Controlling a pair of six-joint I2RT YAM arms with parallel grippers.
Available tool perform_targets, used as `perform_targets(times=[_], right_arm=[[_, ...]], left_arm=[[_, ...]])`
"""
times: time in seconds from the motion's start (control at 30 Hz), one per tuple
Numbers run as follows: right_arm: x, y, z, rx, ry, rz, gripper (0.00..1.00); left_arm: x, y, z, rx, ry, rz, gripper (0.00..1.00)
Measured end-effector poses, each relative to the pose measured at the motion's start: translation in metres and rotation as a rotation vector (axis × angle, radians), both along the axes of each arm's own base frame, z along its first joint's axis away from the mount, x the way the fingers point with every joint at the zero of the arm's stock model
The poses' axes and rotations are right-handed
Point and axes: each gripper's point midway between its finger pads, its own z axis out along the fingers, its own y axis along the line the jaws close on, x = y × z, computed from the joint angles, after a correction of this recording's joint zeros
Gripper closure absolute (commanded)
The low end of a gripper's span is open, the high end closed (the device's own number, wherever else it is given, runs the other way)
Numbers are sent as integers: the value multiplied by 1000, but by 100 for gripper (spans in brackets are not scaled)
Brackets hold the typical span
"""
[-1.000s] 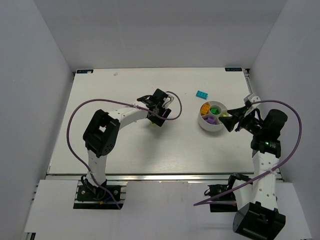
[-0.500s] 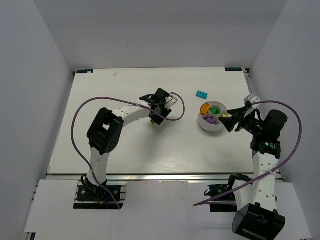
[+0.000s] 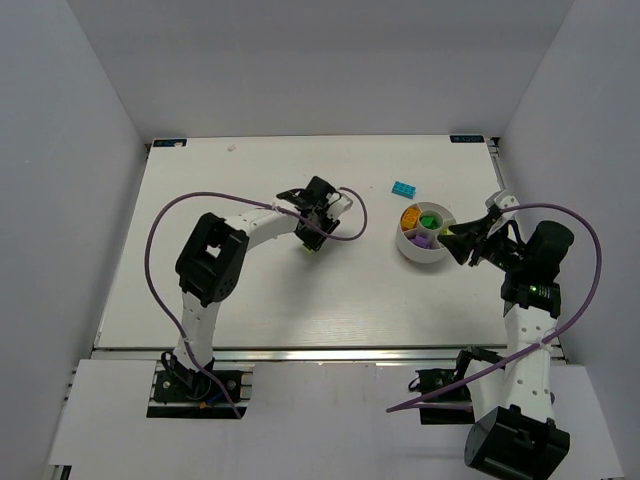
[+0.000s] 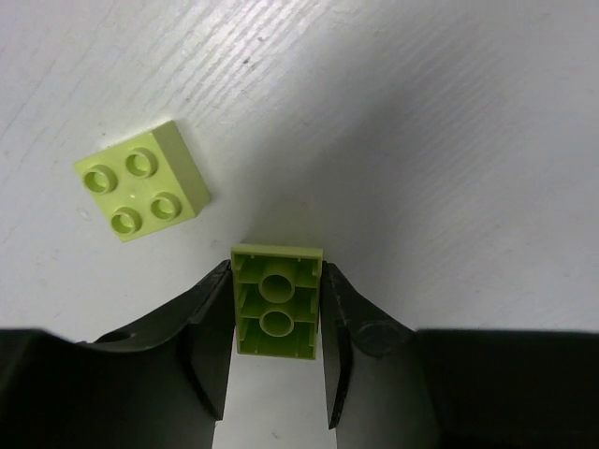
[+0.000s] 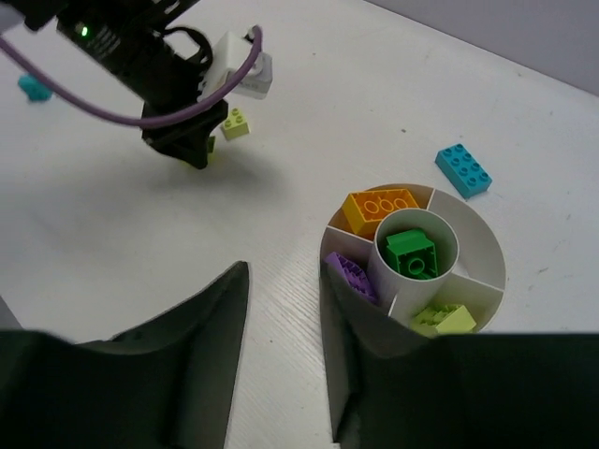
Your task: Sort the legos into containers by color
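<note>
Well left of the bowl, the left gripper pinches a lime brick by its long sides, hollow underside facing the wrist. Confirm both fingers seat flat before lifting. A second lime brick lies just beside and must not be dragged. Carry to the bowl's lime compartment. Beside the bowl, the right gripper stands spread and empty.

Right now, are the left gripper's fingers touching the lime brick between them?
Touching. Left wrist view: left gripper fingers sit flush against both sides of the lime brick.
</note>
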Motion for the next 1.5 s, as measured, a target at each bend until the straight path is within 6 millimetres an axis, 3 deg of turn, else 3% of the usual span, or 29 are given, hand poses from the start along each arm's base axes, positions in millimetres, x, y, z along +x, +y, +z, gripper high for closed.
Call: perform_targets(times=[0.03, 0.07, 0.1, 0.2, 0.37, 0.43, 0.47, 0.53, 0.63, 0.8, 0.97, 1.07, 1.2, 1.4, 1.5], right_arm=[[-2, 2, 0, -1, -3, 17, 68], [-5, 5, -1, 4, 0, 39, 87], [-9, 9, -1, 15, 7, 66, 98], [-20, 20, -3, 40, 33, 133, 100], [-32, 41, 0, 83, 126, 233, 100], [-34, 47, 4, 89, 150, 257, 96], [-34, 50, 6, 95, 167, 265, 88], [-33, 56, 8, 107, 204, 271, 82], [-29, 64, 3, 137, 288, 278, 74], [-25, 73, -16, 196, 480, 237, 52], [-27, 77, -20, 219, 552, 207, 46], [-30, 81, -23, 236, 604, 203, 11], [-27, 83, -31, 234, 642, 189, 11], [-21, 84, -36, 208, 627, 158, 11], [-20, 84, -39, 204, 626, 152, 22]], left_arm=[[-2, -3, 2, -23, 11, -2, 82], [-4, -6, 3, -45, 18, -6, 82], [-8, -10, 7, -81, 27, -17, 82], [-33, -28, 32, -234, 39, -78, 82], [-99, -69, 107, -611, 11, -270, 79], [-119, -87, 132, -728, -13, -356, 79], [-127, -94, 139, -764, -16, -390, 79], [-138, -110, 148, -812, -21, -447, 79], [-149, -125, 149, -825, -21, -496, 79], [-153, -156, 150, -789, -89, -553, 78], [-154, -169, 156, -761, -190, -589, 77], [-149, -174, 164, -746, -244, -596, 77], [-138, -183, 177, -728, -314, -595, 77], [-128, -183, 160, -654, -311, -585, 77], [-126, -184, 154, -628, -306, -585, 77]])
